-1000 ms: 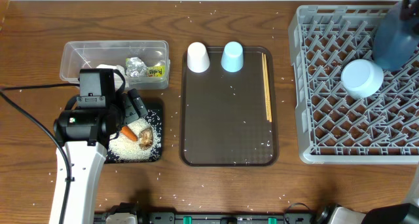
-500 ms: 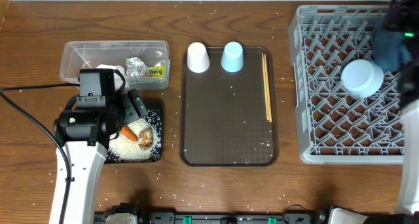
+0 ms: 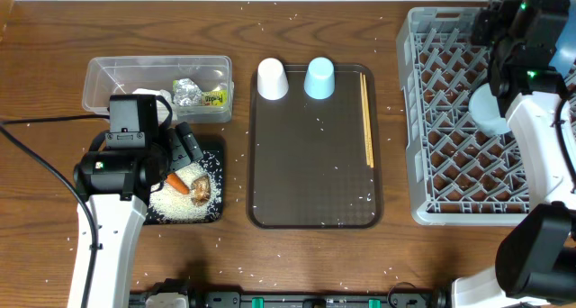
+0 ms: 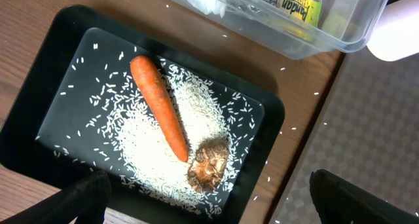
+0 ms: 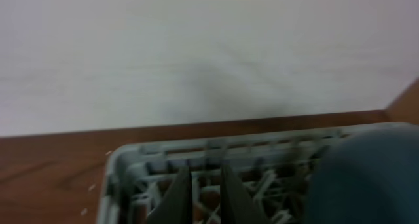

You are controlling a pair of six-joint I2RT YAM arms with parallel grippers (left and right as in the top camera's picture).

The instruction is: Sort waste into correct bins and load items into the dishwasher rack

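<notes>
Packet with "Pandan" label in clear tub; left jaws wide apart over black tray; right jaws' state unclear.

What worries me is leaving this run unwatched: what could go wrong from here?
1. The right claw is at the dishwasher rack's far rim, its arm crossing over the white bowl; pulling back low might knock it.
2. The chopsticks lie flat at the brown tray's edge, thin and probably hard to pinch.
3. The white cup and light-blue cup stand close together; gripping one may topple the other.
</notes>
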